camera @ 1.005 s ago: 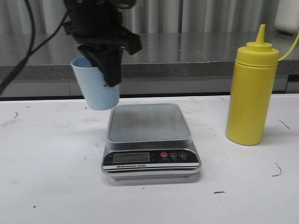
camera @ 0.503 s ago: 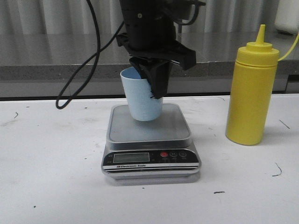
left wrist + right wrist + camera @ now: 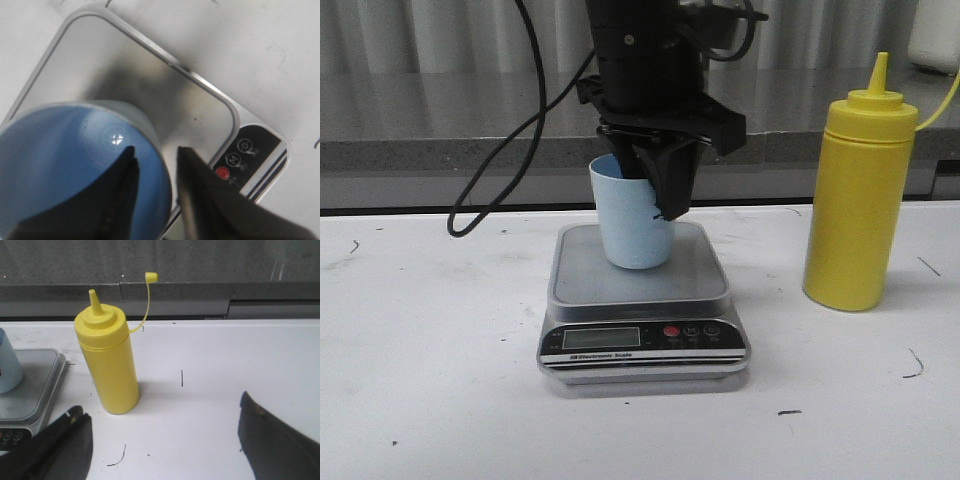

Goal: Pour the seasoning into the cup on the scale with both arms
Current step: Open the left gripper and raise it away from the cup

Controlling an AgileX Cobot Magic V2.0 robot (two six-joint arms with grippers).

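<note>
The pale blue cup stands upright on the steel platform of the scale; whether it rests fully on it I cannot tell. My left gripper comes down from above and is opening at the cup's rim, one finger inside and one outside. In the left wrist view the cup fills the near side, the gripper's fingers are parting from its wall, and the scale lies below. The yellow seasoning bottle stands upright to the right of the scale. My right gripper is open and empty, short of the bottle.
The bottle's cap hangs open on its strap. The scale's black panel with its red button faces the front. A grey ledge runs behind the white table. A black cable loops down left of the left arm.
My left gripper has carried the cup from the left of the scale to above the platform and lowered it onto it. The bottle has not moved.
</note>
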